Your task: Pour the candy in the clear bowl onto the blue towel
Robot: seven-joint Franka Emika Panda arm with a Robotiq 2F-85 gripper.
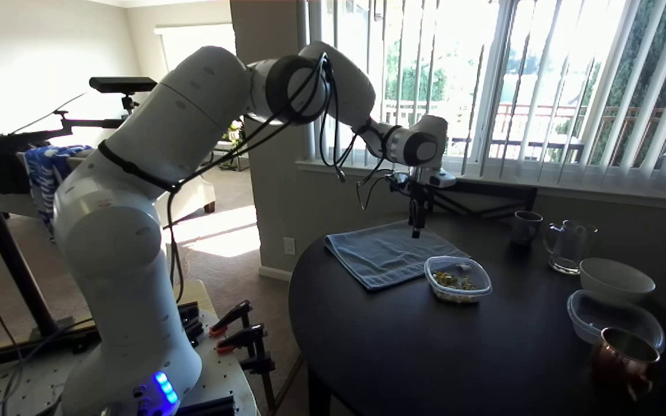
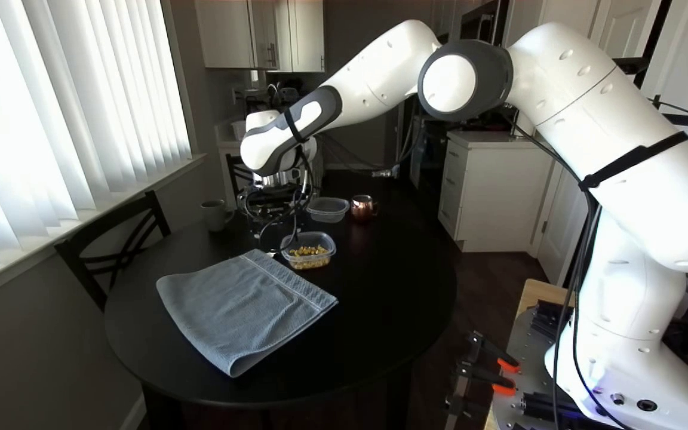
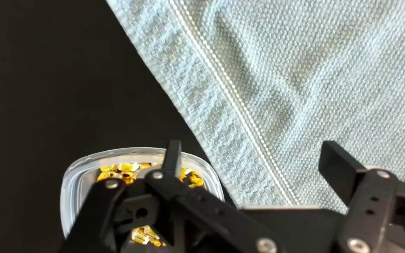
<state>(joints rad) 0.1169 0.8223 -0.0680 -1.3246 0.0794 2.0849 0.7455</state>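
Fingers [image 3: 339, 168] apart, golden candy [image 2: 309, 254], clear bowl [image 3: 69, 193]

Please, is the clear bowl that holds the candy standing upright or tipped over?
Upright. Both exterior views show the clear bowl level on the table, its opening upward, with the candy lying inside.

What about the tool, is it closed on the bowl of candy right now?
No, in the wrist view the tool stands open, and part of the towel shows through the gap.
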